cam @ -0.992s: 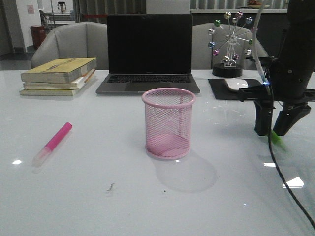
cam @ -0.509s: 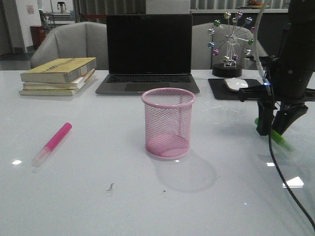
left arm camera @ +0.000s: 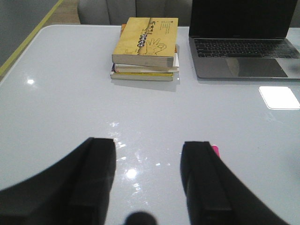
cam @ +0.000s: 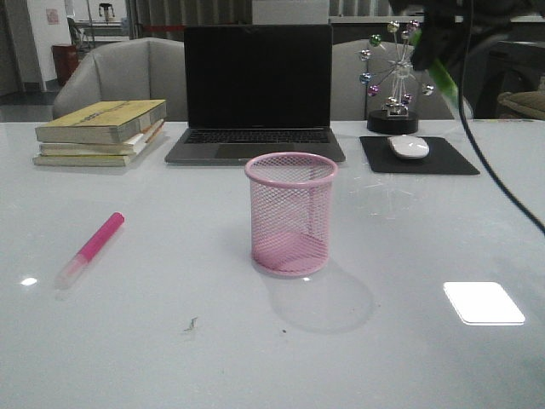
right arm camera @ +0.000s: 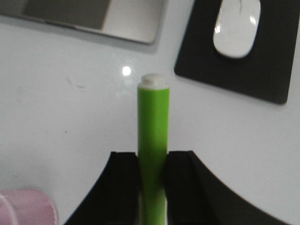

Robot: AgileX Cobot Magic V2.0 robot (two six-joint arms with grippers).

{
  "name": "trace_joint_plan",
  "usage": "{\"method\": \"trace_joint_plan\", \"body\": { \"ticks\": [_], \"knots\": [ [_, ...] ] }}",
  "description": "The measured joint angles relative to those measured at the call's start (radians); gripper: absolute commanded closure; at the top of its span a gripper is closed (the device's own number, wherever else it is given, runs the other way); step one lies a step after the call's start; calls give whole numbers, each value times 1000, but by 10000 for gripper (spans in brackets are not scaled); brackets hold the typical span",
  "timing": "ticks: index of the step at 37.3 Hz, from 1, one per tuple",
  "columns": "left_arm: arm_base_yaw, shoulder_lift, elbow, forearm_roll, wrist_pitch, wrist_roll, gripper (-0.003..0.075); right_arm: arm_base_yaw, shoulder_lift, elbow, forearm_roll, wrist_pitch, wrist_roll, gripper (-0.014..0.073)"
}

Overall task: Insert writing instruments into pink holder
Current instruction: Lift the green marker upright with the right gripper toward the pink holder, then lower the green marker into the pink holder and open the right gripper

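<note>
Our right gripper [right arm camera: 152,187] is raised high near the table's back right corner, clamped on the green highlighter [right arm camera: 153,140]. Our left gripper [left arm camera: 147,183] hovers with its 2 fingers spread, empty, above the pink highlighter [cam: 91,248] near the left edge; the pink holder [cam: 292,213] stands mid-table.

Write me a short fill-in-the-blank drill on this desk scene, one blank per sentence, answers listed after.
1. The right gripper is shut on the ____ highlighter.
2. The pink highlighter lies on the table, on the robot's ____ of the pink holder.
3. The white mouse rests on a black ____.
4. The left gripper is open and holds ____.

Missing words: green; left; mouse pad; nothing
</note>
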Motion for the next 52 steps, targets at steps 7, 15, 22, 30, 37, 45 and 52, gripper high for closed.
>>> {"method": "trace_joint_plan", "body": {
  "ticks": [7,15,22,30,37,45,52],
  "knots": [
    [0,0,0,0,0,0,336,93,-100,44,-22,-147,0,536],
    [0,0,0,0,32,0,336,194,-188,226,-22,-436,0,536],
    [0,0,0,0,73,0,336,288,-191,407,-18,-725,0,536],
    [0,0,0,0,79,0,336,363,-71,548,-18,-933,0,536],
    [0,0,0,0,79,0,336,369,13,561,-23,-1044,0,536],
    [0,0,0,0,79,0,336,369,37,561,-23,-1027,0,451],
    [0,0,0,0,79,0,336,369,38,561,-18,-955,0,146]
  ]
}}
